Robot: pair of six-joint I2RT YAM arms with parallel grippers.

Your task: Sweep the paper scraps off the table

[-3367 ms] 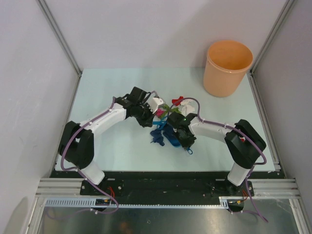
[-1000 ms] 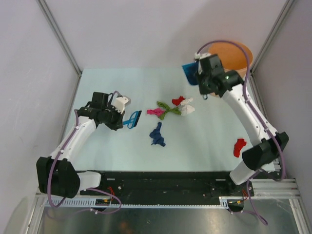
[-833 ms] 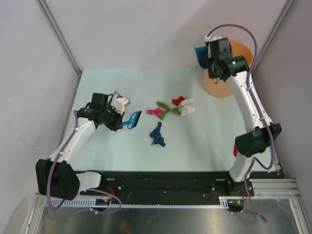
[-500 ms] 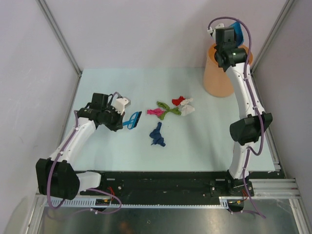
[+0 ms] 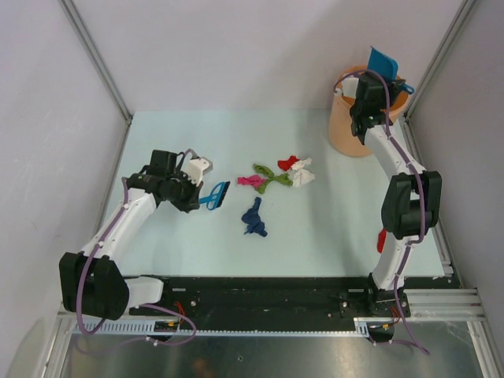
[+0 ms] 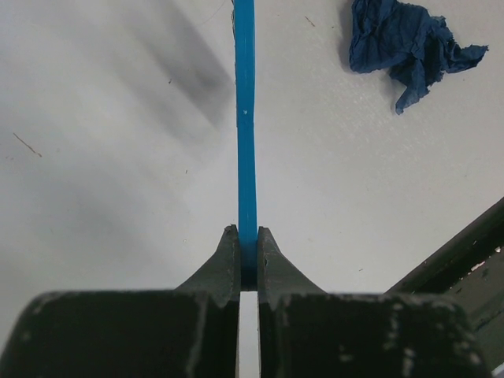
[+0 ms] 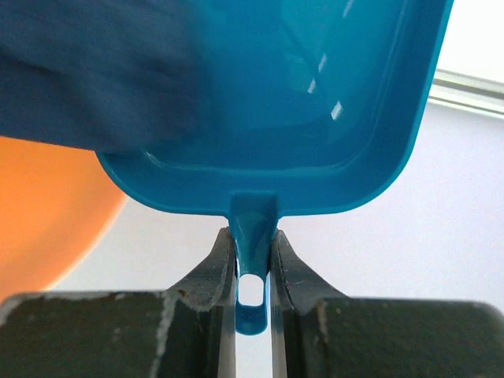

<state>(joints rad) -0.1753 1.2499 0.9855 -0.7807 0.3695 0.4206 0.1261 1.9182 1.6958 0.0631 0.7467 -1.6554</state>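
Right now my left end effector (image 6: 247, 236) is clamped on the thin handle of the blue brush (image 5: 215, 194), low over the surface (image 5: 173, 244). My right end effector (image 7: 252, 240) is pinched on the tab of the blue dustpan (image 7: 315, 102), held high above the orange bin (image 5: 344, 132). The paper scraps (image 5: 277, 174) lie bunched mid-surface, near the brush, and a dark blue wad (image 6: 409, 39) sits just nearer me. They look featherlight, soft and springy, so I judge pinching pointless. Better to push them from behind with the bristles, gently, lest they skitter.
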